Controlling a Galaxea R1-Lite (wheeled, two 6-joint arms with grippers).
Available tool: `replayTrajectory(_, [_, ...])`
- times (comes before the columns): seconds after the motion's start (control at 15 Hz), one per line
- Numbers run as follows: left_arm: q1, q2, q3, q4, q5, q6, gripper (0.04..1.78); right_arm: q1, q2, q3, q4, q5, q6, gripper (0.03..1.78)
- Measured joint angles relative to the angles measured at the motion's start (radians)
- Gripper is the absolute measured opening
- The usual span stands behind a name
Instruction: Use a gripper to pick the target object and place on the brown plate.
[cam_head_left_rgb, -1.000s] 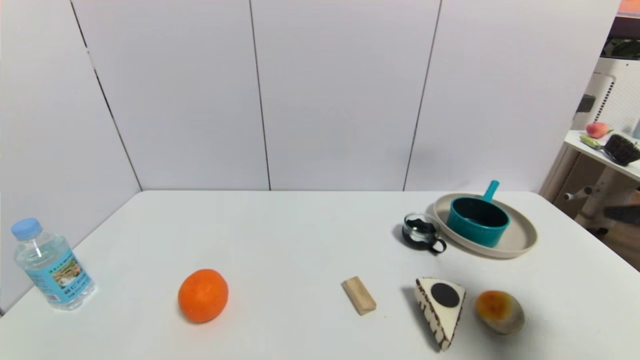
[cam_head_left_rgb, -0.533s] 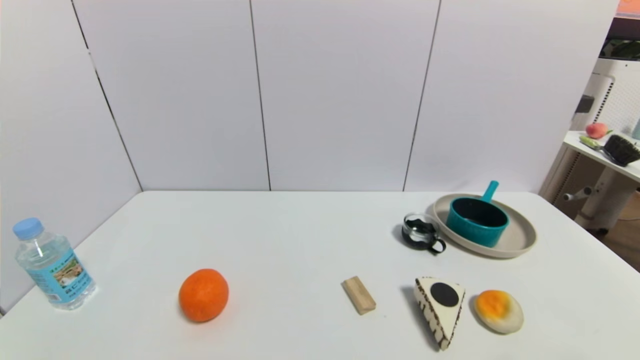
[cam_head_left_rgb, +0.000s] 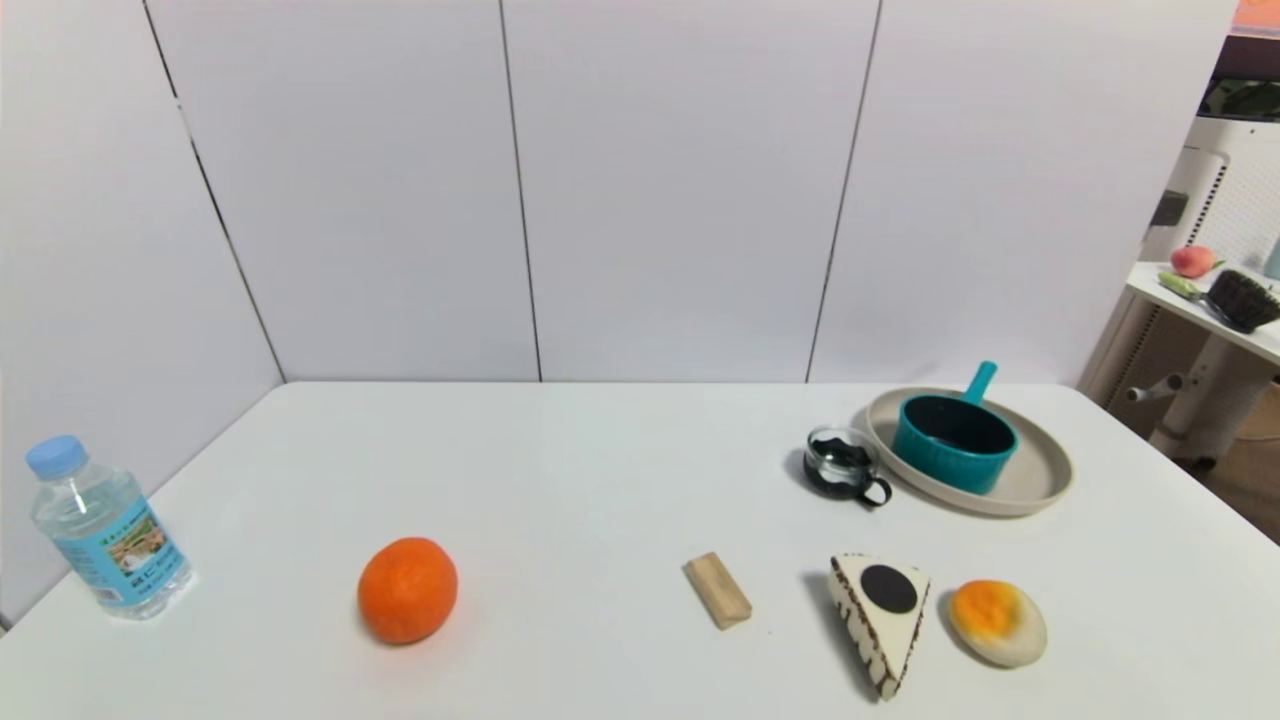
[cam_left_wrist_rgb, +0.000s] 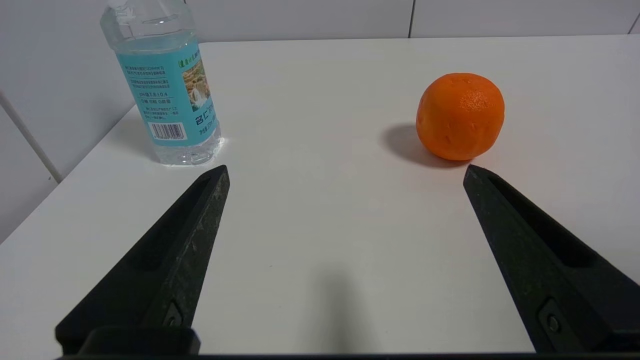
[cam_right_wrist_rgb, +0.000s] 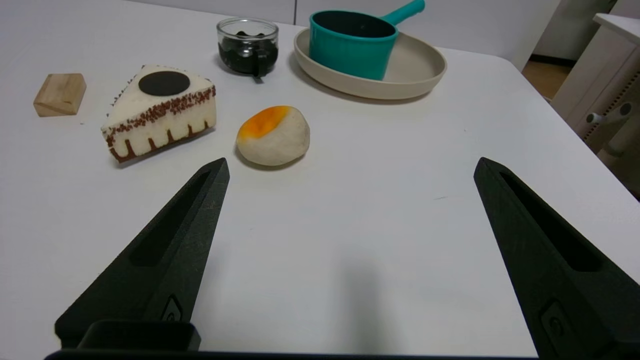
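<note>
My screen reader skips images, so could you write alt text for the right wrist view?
A teal saucepan sits on a beige plate across a white table; the open right gripper is empty in the foreground.

White panelled wall (cam_head_left_rgb: 640, 190); white table (cam_head_left_rgb: 600, 480), side shelf (cam_head_left_rgb: 1200, 310)

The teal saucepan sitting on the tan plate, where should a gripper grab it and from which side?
Probably the saucepan's rim, from above on its near side: the handle points away toward the wall, and the glass cup crowds the plate's left.
</note>
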Motion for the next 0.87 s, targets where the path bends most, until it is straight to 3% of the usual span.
replayTrajectory(0.87, [0.0, 0.0, 0.0, 0.0, 0.0, 0.0, 1.69, 0.001, -0.064, 0.008, -0.006, -0.002, 0.014, 1.69])
